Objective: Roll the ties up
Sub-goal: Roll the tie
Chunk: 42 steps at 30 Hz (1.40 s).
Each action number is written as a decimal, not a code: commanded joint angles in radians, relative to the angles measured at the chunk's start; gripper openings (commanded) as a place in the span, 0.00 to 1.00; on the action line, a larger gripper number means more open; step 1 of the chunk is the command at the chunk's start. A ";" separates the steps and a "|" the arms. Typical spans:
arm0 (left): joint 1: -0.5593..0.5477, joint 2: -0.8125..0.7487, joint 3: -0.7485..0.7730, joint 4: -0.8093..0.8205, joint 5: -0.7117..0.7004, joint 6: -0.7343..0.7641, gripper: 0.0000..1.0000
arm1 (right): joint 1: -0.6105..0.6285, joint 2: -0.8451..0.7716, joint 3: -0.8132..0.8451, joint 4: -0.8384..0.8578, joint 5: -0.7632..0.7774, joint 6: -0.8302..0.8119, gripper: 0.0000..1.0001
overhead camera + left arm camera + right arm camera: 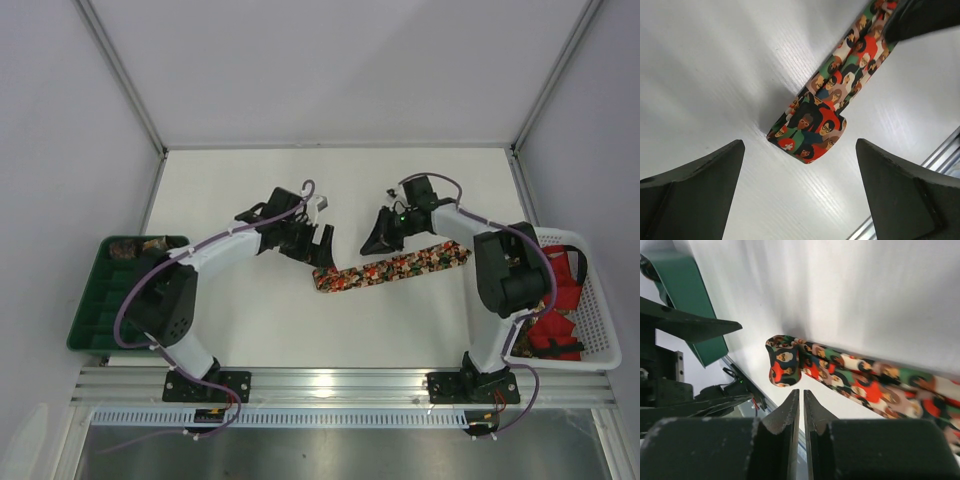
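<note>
— From above, where does the tie (395,268) lie?
— Slantwise on the table (250,190) between the arms, well apart from the green tray (95,310) and the white basket (590,300), with bare room all round.
— The left wrist?
— The left gripper (797,145) hangs spread wide above the tie's end, which is turned into a first small coil (807,137). Rolling looks barely begun.
— The right wrist?
— The right gripper (801,392) is pressed nearly together, pinching nothing, near that coil. Next, probably, a gripper nips the coil and turns it along the strip, edges kept square.
</note>
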 commanded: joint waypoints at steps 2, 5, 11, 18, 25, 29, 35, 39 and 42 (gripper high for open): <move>-0.040 0.025 0.047 0.014 0.039 0.249 1.00 | -0.054 -0.111 -0.039 -0.036 0.005 -0.040 0.13; -0.072 0.035 0.051 0.015 0.081 0.349 1.00 | -0.069 -0.150 -0.065 -0.044 0.014 -0.042 0.13; -0.082 0.091 0.079 -0.008 0.116 0.402 1.00 | -0.077 -0.205 -0.103 -0.059 0.032 -0.034 0.12; -0.189 0.206 0.131 -0.031 -0.113 0.421 1.00 | -0.081 -0.242 -0.116 -0.073 0.043 -0.031 0.12; -0.230 0.226 0.103 -0.014 -0.161 0.436 1.00 | -0.081 -0.248 -0.126 -0.066 0.040 -0.026 0.11; -0.289 0.239 0.103 -0.020 -0.282 0.456 1.00 | -0.080 -0.257 -0.139 -0.053 0.038 -0.022 0.11; -0.350 0.251 0.093 -0.026 -0.462 0.470 0.99 | -0.081 -0.257 -0.150 -0.041 0.035 -0.022 0.10; -0.381 0.269 0.085 -0.026 -0.546 0.467 0.92 | -0.081 -0.250 -0.151 -0.033 0.034 -0.022 0.10; -0.387 0.285 0.093 -0.037 -0.557 0.470 0.86 | -0.081 -0.243 -0.150 -0.029 0.028 -0.019 0.10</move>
